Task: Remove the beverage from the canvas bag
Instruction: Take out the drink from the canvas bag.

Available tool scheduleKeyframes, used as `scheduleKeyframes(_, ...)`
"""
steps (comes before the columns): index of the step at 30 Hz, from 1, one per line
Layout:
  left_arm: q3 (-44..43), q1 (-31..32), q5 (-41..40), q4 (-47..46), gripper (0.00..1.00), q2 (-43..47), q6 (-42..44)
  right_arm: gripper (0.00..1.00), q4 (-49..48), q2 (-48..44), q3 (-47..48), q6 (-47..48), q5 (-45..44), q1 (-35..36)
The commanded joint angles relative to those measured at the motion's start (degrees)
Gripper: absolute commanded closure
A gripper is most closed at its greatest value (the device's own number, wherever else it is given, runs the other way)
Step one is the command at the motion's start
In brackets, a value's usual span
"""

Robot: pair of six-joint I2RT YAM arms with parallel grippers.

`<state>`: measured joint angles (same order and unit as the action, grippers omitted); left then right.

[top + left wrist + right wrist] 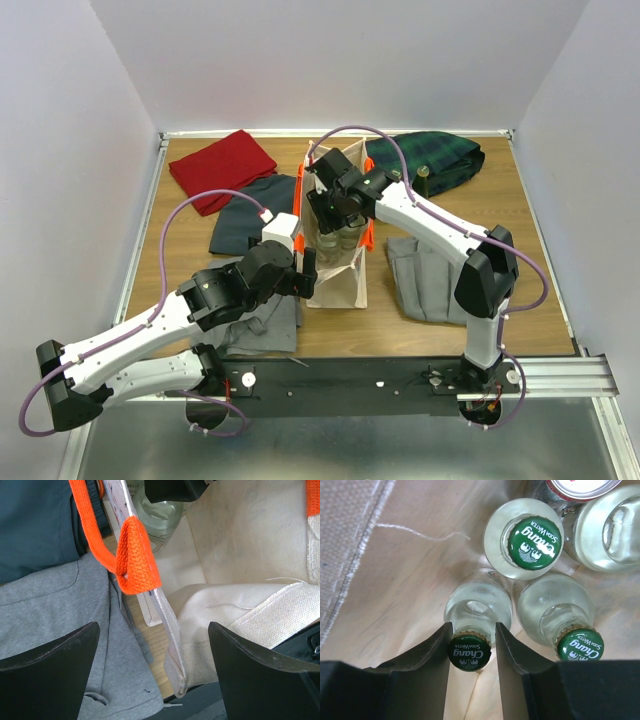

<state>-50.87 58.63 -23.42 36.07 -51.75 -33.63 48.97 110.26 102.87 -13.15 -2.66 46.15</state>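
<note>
Two arms: both at the canvas bag, left one low on its near left side, right one reaching down into its open top
Table point(540, 300): wood top, clothes spread over it
Canvas bag point(338, 285): beige, orange handles, standing mid-table with mouth open; bottles inside on its floor
Green plaid cloth point(440, 160): far right, behind the right arm
Red cloth point(222, 168): far left corner
Grey garment point(55, 615): on the table just left of the bag, under the left gripper
Left gripper point(152, 672): released, fingers wide apart, straddling the bag's near left wall edge; touching nothing that I can see
Orange handle point(135, 557): loop end stitched to the bag wall, above the left fingers
Right gripper point(470, 652): inside the bag, fingers set on either side of a bottle cap, closed onto the neck
Held bottle point(477, 607): clear glass, green Chang soda water cap, upright in the bag
Other bottles point(530, 542): two more green-capped ones just beside the held one, plus clear glass at top right
Can point(580, 486): red and silver top at the upper edge, partly cut off
</note>
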Motion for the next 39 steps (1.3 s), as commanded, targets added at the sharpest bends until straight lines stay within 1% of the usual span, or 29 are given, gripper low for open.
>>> scheduleKeyframes(1, 1.04, 0.25, 0.04, 1.89, 0.01, 0.33, 1.02, 0.63, -0.28, 0.93, 1.19, -0.30, 0.46, 0.52)
scheduleKeyframes(2, 1.13, 0.17, 0.04, 1.89, 0.01, 0.33, 1.02, 0.66, -0.63, 0.66, 0.93, -0.30, 0.55, 0.52)
scheduleKeyframes(3, 1.13, 0.17, 0.04, 1.89, 0.01, 0.42, 0.93, 0.73, -0.80, 0.49, 0.58, -0.21, 0.81, 0.52)
scheduleKeyframes(5, 1.30, 0.17, 0.13, 1.89, 0.01, 0.59, 0.84, 0.82, -0.63, 0.40, 0.49, -0.21, 1.16, 0.52)
scheduleKeyframes(6, 1.30, 0.25, 0.13, 1.81, 0.01, 0.68, 0.84, 0.90, -0.72, 0.48, 0.49, -0.13, 1.42, 0.52)
scheduleKeyframes(8, 1.30, 0.17, 0.04, 1.81, 0.01, 0.68, 0.84, 0.98, -0.63, 0.40, 0.58, -0.04, 1.60, 0.52)
scheduleKeyframes(9, 1.30, 0.25, 0.04, 1.81, 0.01, 0.68, 0.84, 0.99, -0.72, 0.40, 0.66, 0.05, 1.69, 0.52)
scheduleKeyframes(16, 1.04, 0.17, 0.04, 1.89, 0.01, 0.51, 0.93, 0.99, 0.59, -0.13, 2.94, 0.31, 1.69, 0.61)
scheduleKeyframes(21, 1.04, 0.17, 0.13, 1.72, 0.01, 0.33, 1.19, 0.99, 4.28, -0.13, 8.47, 1.11, -0.42, 1.13)
scheduleKeyframes(39, 0.60, 0.17, 1.01, 1.54, 0.01, 0.07, 1.72, 0.99, 11.85, -1.36, 22.89, 1.37, -4.73, 2.54)
